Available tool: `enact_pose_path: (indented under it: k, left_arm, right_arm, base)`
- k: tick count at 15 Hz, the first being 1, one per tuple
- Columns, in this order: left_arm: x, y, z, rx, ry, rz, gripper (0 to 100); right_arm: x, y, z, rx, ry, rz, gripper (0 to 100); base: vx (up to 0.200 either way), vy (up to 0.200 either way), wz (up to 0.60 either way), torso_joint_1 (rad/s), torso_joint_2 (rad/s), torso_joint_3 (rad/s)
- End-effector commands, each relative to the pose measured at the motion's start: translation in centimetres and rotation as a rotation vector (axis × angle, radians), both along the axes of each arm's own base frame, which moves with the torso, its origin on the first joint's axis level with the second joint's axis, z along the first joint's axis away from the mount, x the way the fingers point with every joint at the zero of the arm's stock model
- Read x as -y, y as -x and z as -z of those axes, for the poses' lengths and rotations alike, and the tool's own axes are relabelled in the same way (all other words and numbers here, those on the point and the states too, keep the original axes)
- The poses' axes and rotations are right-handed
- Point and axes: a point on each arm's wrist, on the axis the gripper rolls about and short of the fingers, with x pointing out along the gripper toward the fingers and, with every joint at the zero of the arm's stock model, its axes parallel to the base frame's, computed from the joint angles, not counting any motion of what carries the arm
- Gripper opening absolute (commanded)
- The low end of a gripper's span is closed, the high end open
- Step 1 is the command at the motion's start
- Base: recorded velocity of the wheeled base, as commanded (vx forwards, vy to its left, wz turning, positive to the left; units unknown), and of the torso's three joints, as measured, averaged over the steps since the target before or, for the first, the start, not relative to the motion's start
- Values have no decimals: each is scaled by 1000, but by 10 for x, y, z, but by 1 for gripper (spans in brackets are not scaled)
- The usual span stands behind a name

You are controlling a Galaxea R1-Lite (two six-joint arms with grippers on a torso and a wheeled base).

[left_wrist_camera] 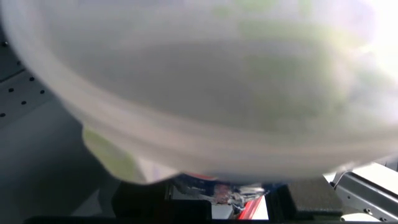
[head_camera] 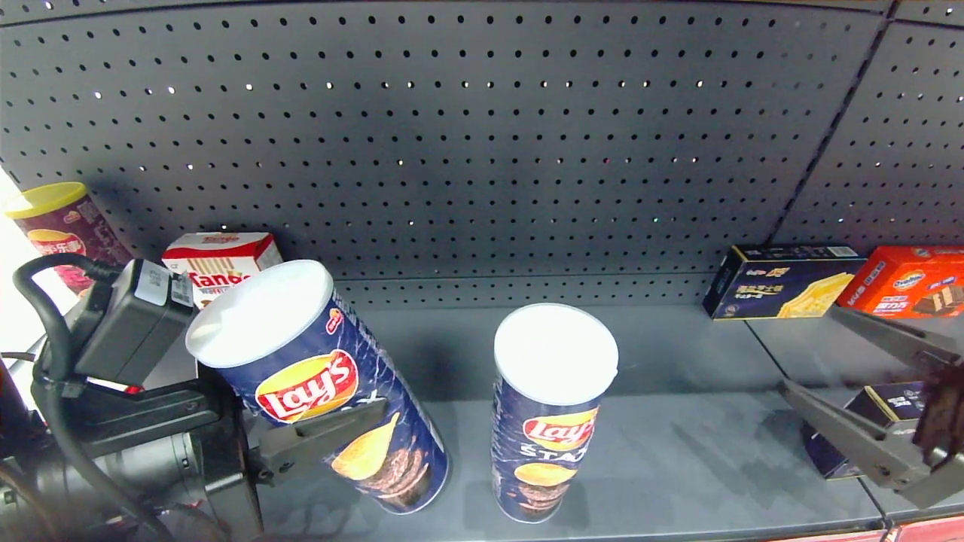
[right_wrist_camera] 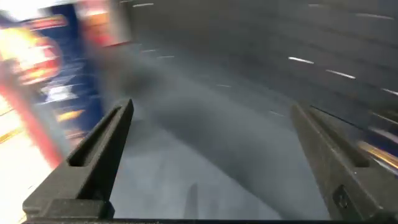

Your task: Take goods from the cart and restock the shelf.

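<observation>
- The chip can (head_camera: 316, 376), dark blue with a white lid, leans toward the robot's left. Its base appears to rest on the shelf (head_camera: 678, 452) near the front edge.
- The left end effector (head_camera: 339, 421) is clamped on this chip can at mid-height, with one finger across its front.
- In the left wrist view, a pale blurred surface (left_wrist_camera: 199, 93) is probably the can's lid.
- A second chip can (head_camera: 553, 421) stands upright just beside it, not touching.
- The right end effector (head_camera: 809, 350) hangs with its fingers apart and nothing between them. It is over a small dark box (head_camera: 881, 406).
- Along the pegboard (head_camera: 482, 150) stand a maroon can (head_camera: 56, 226), a wafer box (head_camera: 222, 263), a dark blue box (head_camera: 783, 282) and an orange box (head_camera: 911, 282).
</observation>
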Motion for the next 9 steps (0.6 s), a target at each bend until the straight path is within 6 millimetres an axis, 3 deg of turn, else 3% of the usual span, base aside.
enact_pose_path:
  k: [1, 6, 9]
  left_arm:
    - [-1, 1, -2, 10, 5, -1, 0]
    - [-2, 4, -3, 23, 8, 0, 0]
    - [-2, 3, -6, 31, 14, 0, 0]
  right_arm:
    - [19, 29, 2, 47, -53, 145, 100]
    - [43, 101, 44, -83, -150, 435, 100]
    - [48, 135, 97, -199, -129, 532, 100]
  base:
    - [0, 0, 0, 0, 0, 0]
    - [0, 0, 0, 0, 0, 0]
    - [0, 0, 0, 0, 0, 0]
